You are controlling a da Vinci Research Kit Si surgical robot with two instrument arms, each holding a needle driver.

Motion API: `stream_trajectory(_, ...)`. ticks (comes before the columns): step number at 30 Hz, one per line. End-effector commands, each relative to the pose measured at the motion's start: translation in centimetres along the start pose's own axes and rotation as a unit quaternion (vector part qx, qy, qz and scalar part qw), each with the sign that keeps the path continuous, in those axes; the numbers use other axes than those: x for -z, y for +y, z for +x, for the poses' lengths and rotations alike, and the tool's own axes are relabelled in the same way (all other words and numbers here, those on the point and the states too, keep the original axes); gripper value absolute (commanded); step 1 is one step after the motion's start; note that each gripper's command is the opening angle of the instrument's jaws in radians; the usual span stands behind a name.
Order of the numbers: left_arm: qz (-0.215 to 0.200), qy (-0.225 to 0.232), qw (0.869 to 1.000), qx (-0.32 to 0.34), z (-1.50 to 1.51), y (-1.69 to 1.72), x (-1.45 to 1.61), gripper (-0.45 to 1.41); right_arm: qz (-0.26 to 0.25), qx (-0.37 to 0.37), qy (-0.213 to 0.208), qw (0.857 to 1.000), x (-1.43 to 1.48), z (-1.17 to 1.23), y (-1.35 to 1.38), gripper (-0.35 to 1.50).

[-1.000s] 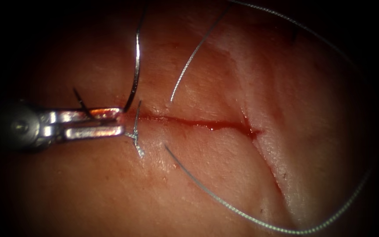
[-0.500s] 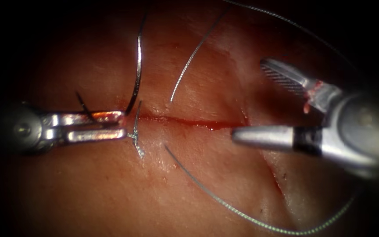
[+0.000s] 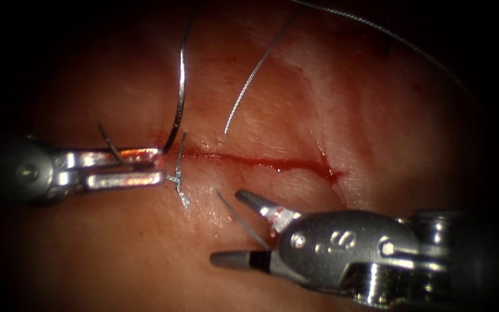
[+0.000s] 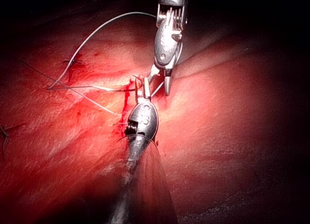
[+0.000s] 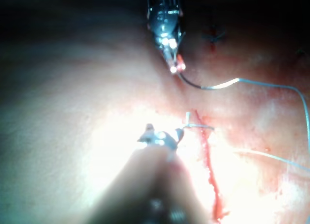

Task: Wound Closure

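My left tool (image 3: 156, 167) sits at the left end of the cut (image 3: 261, 163) in the tissue (image 3: 342, 115), jaws closed on the curved needle (image 3: 178, 92) near one end; the needle arcs up over the tissue, clear of it. My right tool (image 3: 238, 228) hovers below the cut, jaws open and holding nothing, with the thread (image 3: 241, 222) running between them. A knotted stitch (image 3: 180, 184) crosses the cut beside the left jaws. Red fluid (image 3: 295, 165) lines the cut.

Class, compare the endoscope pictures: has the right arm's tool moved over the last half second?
Yes. The right arm's tool, jaws open, has come down from above the cut to below it, and further left.
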Motion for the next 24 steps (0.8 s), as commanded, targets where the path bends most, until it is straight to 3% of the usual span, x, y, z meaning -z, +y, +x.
stream_trajectory(1,0.000,0.001,1.000,0.000,-0.05,0.01,-0.05,-0.45,-0.003,0.002,-0.004,1.000,-0.18,-0.10,0.02,1.18)
stream_trajectory(5,0.000,0.001,1.000,0.000,-0.04,0.02,-0.06,-0.45,-0.010,0.000,-0.015,1.000,-0.42,-0.21,0.10,1.18)
stream_trajectory(7,0.000,0.001,1.000,0.000,-0.04,0.02,-0.06,-0.45,-0.013,0.001,-0.023,1.000,-0.53,-0.25,0.14,1.08)
stream_trajectory(8,0.000,0.001,1.000,0.000,-0.04,0.03,-0.06,-0.45,-0.014,0.001,-0.029,0.999,-0.57,-0.26,0.18,0.91)
stream_trajectory(9,0.000,0.001,1.000,0.000,-0.04,0.03,-0.06,-0.45,-0.013,0.002,-0.032,0.999,-0.56,-0.27,0.19,0.41)
stream_trajectory(10,0.000,0.001,1.000,0.000,-0.04,0.03,-0.06,-0.45,-0.013,0.002,-0.032,0.999,-0.56,-0.27,0.19,0.41)
stream_trajectory(11,0.000,0.001,1.000,0.000,-0.04,0.03,-0.06,-0.45,-0.006,0.002,-0.032,0.999,-0.47,-0.28,0.22,-0.35)
stream_trajectory(17,0.000,0.001,1.000,0.000,-0.03,0.04,-0.06,-0.45,0.001,0.009,-0.048,0.999,-0.31,-0.35,0.23,-0.35)
stream_trajectory(24,0.000,0.001,1.000,0.000,-0.03,0.04,-0.07,-0.45,0.025,0.032,-0.066,0.997,0.16,-0.65,0.01,-0.35)
